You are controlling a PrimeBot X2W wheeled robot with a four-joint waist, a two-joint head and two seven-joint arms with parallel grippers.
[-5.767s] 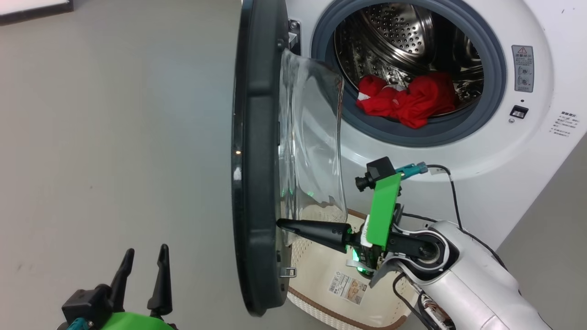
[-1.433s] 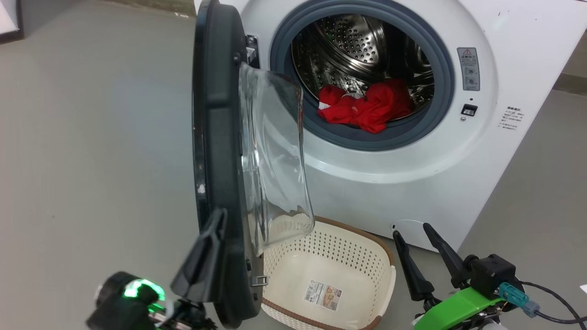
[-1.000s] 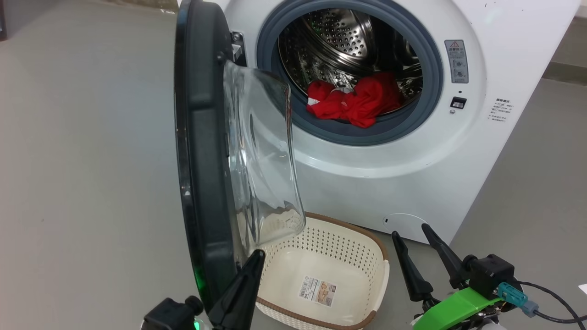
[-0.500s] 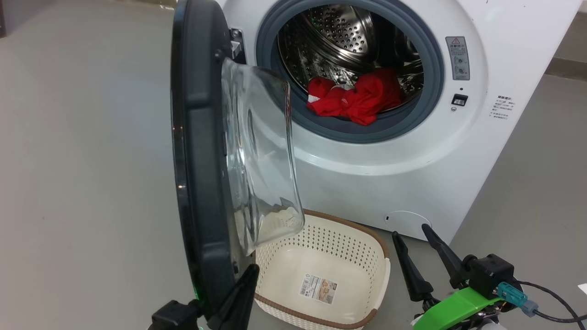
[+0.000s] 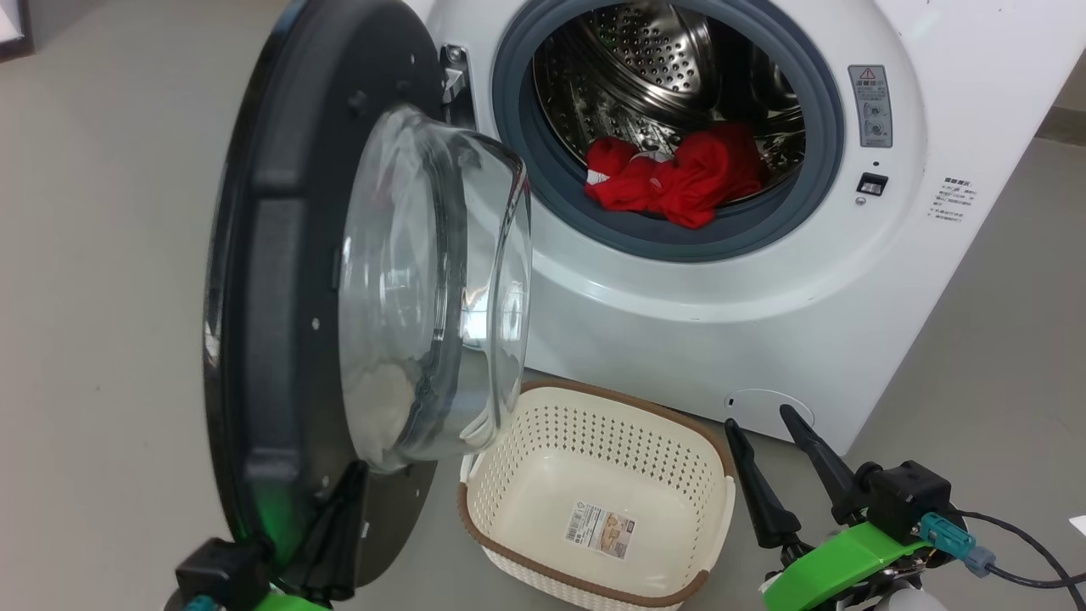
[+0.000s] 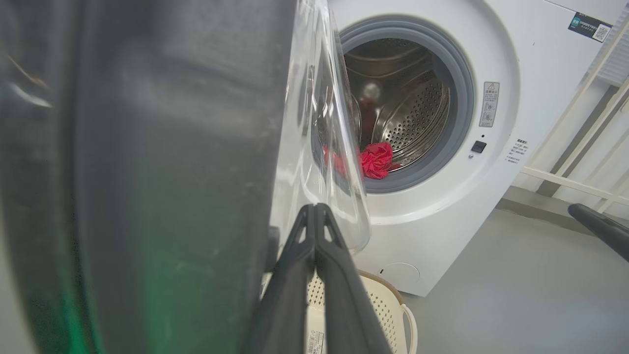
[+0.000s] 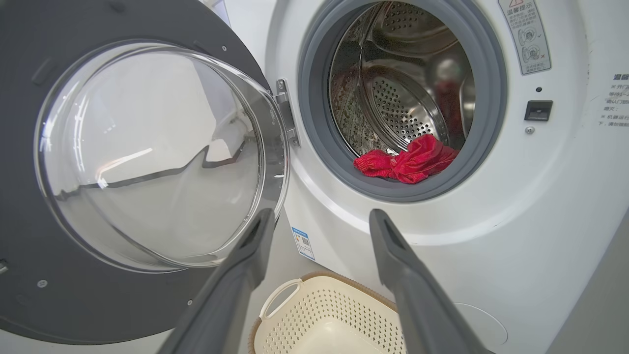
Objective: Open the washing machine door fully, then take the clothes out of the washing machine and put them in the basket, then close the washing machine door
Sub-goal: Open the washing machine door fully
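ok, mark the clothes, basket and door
clothes [image 5: 670,182], head view, middle of the red heap
basket [image 5: 594,433], head view, far perforated wall
door [image 5: 271,255], head view, black frame left of the glass

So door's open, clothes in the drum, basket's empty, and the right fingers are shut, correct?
Not the last part: the right gripper has its fingers spread apart, as the right wrist view shows. Rest holds: door open, clothes in the drum, basket empty.

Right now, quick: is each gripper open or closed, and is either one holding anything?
Left gripper: closed, nothing between its fingers, at the door's lower edge.
Right gripper: open, empty.
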